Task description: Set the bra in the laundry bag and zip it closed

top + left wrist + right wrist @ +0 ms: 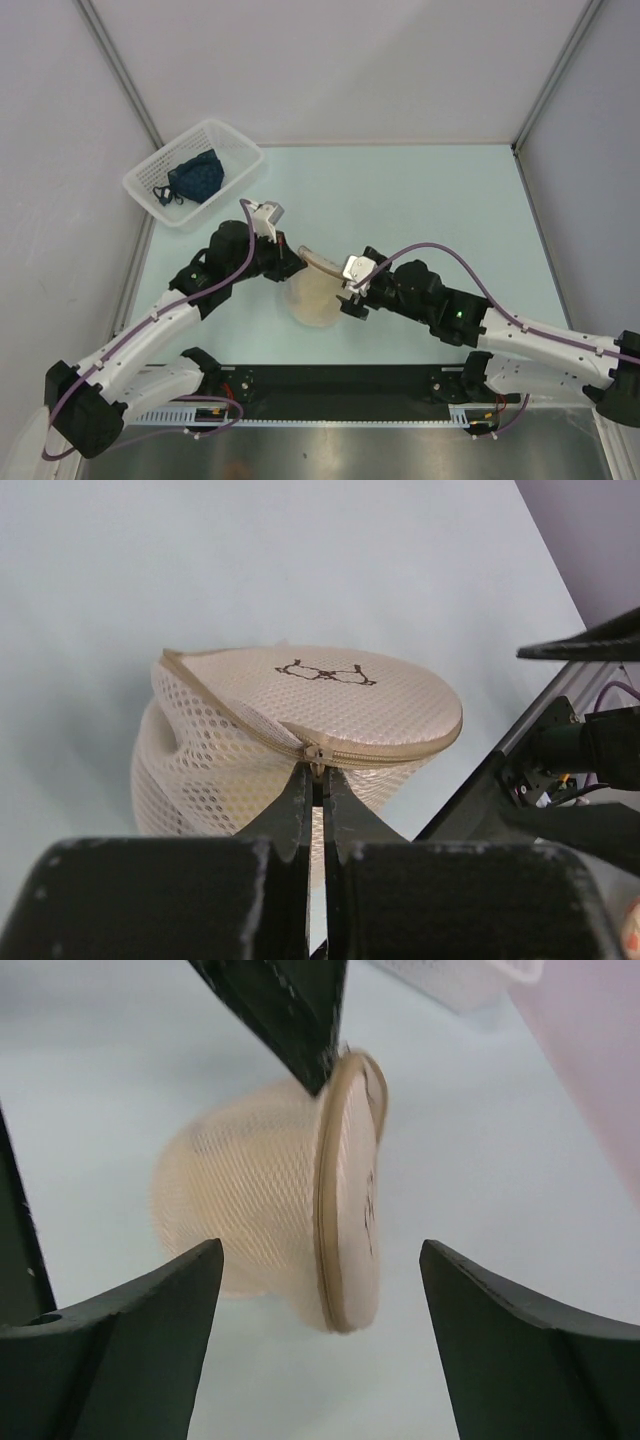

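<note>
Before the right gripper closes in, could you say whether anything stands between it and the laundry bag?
Nothing visible: the open right gripper faces the laundry bag directly, and the left gripper pinches the zip at its rim.

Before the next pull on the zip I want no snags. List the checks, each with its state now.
1. Left gripper shut on the zip slider: ok.
2. Laundry bag steadied by the right gripper: not ok; it is open, fingers clear of the mesh.
3. Bag wall taut: not ok; it sags below the lid.
4. Bra inside: cannot tell; the contents are not clear through the mesh.
5. Zip closed all round: cannot tell; the lid's far edge is hidden.
</note>
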`<act>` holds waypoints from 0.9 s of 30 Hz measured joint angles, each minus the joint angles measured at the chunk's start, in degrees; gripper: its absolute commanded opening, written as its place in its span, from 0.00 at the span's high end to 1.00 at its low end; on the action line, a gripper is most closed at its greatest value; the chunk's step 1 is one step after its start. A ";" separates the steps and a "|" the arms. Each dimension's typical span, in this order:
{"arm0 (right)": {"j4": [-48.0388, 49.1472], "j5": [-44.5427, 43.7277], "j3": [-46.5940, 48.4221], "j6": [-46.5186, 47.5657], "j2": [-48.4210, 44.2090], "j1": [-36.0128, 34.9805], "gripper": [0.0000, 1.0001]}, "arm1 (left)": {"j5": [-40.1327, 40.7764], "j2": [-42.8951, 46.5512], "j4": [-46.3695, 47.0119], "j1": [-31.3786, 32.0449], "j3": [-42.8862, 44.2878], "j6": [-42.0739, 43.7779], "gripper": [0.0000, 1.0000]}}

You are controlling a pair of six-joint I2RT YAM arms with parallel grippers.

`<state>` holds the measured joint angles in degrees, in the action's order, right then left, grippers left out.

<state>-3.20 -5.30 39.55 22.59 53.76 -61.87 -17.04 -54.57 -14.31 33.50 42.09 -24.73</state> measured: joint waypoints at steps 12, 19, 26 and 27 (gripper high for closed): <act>2.21 0.52 9.14 0.20 16.24 -2.62 0.43 | -0.11 1.01 0.00 5.09 0.04 0.24 1.00; 2.91 -1.33 8.68 -0.07 17.84 -2.60 1.00 | 0.57 1.01 -0.22 6.16 0.04 0.50 1.00; 8.57 -1.66 -1.90 1.70 6.29 -0.96 1.00 | -2.25 0.66 -0.44 5.16 0.04 0.83 1.00; 10.80 -0.52 -4.61 2.08 3.34 -0.31 0.99 | -4.26 0.52 0.20 4.57 0.04 0.76 1.00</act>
<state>7.60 -5.82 34.94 24.67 57.10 -62.17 -21.30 -54.04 -14.11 38.06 42.13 -23.97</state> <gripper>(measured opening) 0.039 0.022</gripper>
